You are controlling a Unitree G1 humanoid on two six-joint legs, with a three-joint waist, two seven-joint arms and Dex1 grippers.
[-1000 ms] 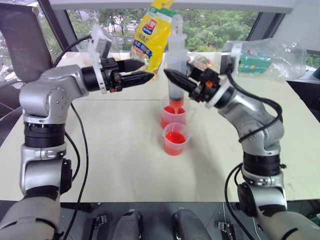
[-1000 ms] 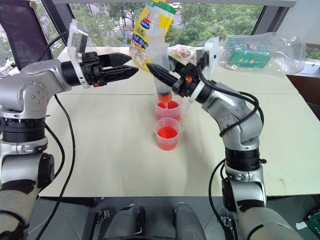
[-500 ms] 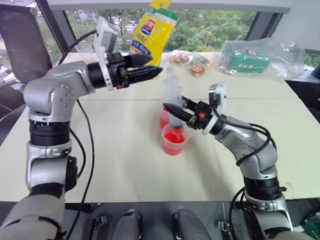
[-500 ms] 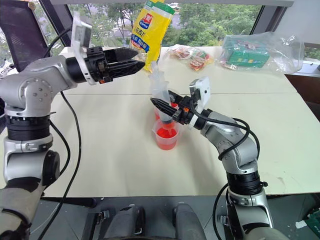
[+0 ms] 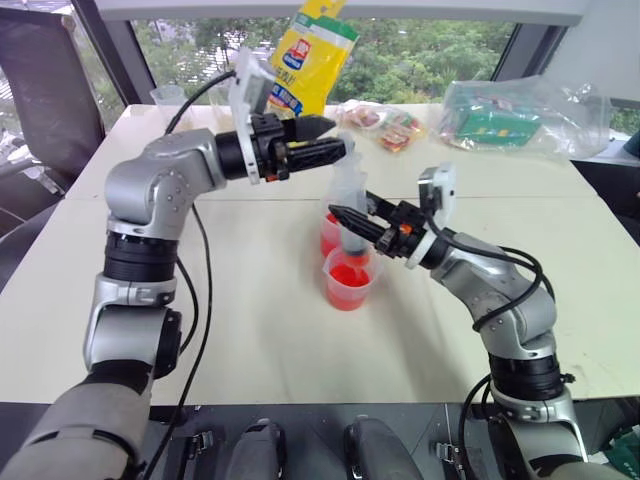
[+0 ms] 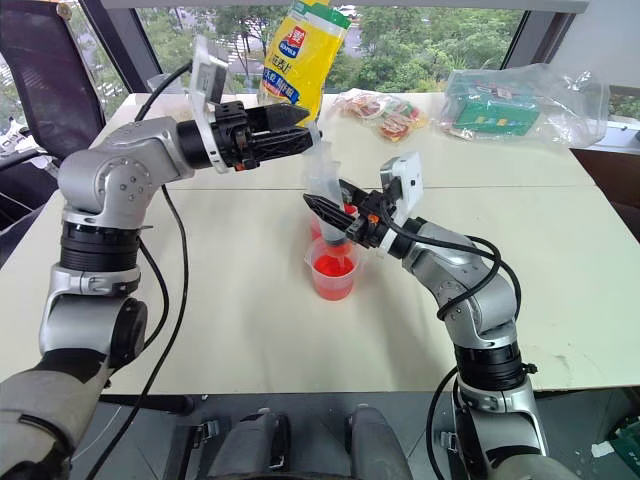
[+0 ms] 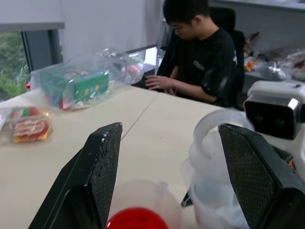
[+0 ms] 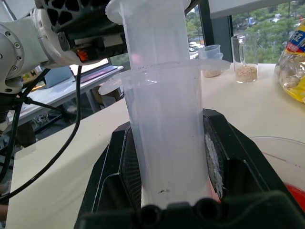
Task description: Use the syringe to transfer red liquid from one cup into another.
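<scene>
From the head views, the right end effector (image 5: 352, 222) pinches the syringe (image 5: 349, 205) on its barrel and holds it upright. The tip of the syringe is down inside the small cup (image 5: 350, 278), which stands on the worktop (image 5: 250, 300) and holds red liquid (image 5: 349, 275). The handled cup (image 5: 329, 232) stands just behind it, on the far side, also with red inside. The left end effector (image 5: 337, 152) points to the right and is near the top of the plunger; its fingers are spread. Far on the worktop lie a yellow bag (image 5: 305, 60), snack packets (image 5: 380, 125) and a clear bag (image 5: 525, 115) with a green box.

In the left wrist view, the two black fingers (image 7: 102, 167) stand apart, with the top of the syringe (image 7: 217, 157) between them, closer to one finger. I cannot tell if it is touched. A cup with red (image 7: 143, 210) is below. A person (image 7: 200, 52) in a black shirt sits beyond the worktop.

In the right wrist view, the fingers (image 8: 126, 162) press on both sides of the clear barrel (image 8: 167, 143). Two beakers (image 8: 245, 57) stand far behind.
</scene>
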